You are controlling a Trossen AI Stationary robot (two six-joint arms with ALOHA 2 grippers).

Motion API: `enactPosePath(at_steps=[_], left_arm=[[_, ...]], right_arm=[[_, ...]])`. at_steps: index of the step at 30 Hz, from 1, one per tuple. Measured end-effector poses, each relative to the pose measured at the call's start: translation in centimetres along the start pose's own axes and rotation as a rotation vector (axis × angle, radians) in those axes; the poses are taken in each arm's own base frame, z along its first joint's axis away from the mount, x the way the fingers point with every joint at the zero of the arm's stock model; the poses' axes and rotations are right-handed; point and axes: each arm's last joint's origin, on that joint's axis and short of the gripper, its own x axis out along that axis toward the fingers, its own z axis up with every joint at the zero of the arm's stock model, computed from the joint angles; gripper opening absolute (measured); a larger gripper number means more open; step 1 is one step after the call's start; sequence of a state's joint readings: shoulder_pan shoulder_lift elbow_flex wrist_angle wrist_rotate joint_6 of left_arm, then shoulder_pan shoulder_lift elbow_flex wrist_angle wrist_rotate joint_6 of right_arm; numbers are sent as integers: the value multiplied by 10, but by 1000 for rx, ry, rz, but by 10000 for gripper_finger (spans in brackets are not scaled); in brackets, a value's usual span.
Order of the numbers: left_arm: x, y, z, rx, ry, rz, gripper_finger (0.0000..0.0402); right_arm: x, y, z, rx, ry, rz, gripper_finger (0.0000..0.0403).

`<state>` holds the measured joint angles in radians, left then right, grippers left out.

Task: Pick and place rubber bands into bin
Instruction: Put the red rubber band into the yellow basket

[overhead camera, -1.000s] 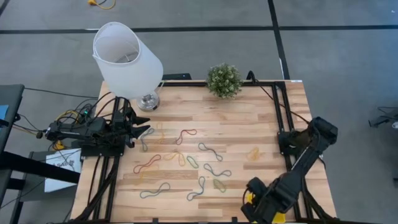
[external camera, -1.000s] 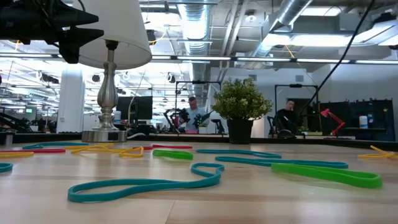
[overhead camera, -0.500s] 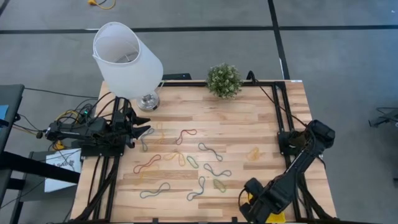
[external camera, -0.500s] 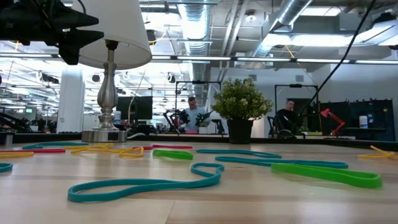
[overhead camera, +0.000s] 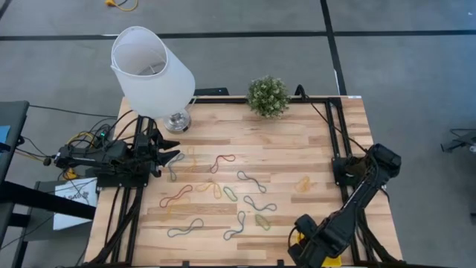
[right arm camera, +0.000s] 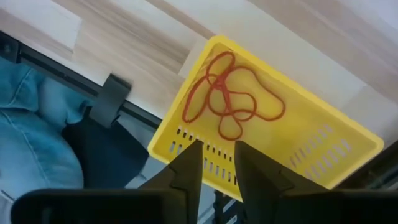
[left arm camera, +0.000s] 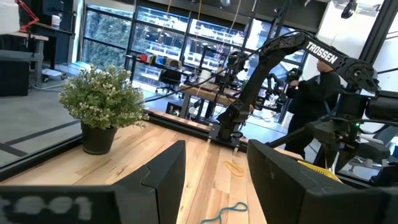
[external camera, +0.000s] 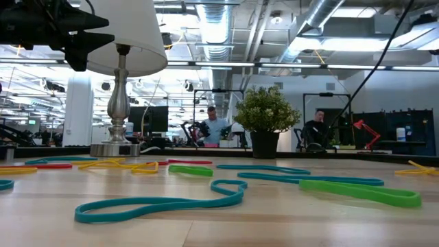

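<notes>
Several rubber bands in red, green, grey-blue and yellow lie flat across the middle of the table, and one yellow band lies apart toward the right. In the low view a teal band and a green band lie nearest. The yellow bin sits at the table's near right corner with red bands tangled inside. My right gripper hangs above the bin's near wall, open and empty. My left gripper waits open at the table's left edge, pointing across the table.
A white lampshade on a metal lamp base stands at the far left corner, and a small potted plant at the far edge. Black frame rails run along the table's sides. Blue cloth shows beyond the near edge.
My right arm has shifted slightly toward the table's left while staying over the bin. The bands on the table and my left arm have kept still.
</notes>
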<state>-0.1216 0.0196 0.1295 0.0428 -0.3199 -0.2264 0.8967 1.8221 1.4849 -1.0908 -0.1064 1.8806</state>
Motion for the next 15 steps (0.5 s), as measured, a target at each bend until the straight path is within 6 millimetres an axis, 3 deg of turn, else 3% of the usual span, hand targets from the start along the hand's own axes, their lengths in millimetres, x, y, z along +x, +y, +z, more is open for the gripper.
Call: enactPosePath(at_steps=[8,12,15], left_arm=[[0,0,0,-1,-1,0,162],[0,0,0,-2,-3,0,162],[0,0,1,-3,-6,-1,162]], right_arm=[[0,0,0,-33,-6,5,99],[-1,5,13,-242,-130,31,97],[-4,12,34,-395,-256,42,93]])
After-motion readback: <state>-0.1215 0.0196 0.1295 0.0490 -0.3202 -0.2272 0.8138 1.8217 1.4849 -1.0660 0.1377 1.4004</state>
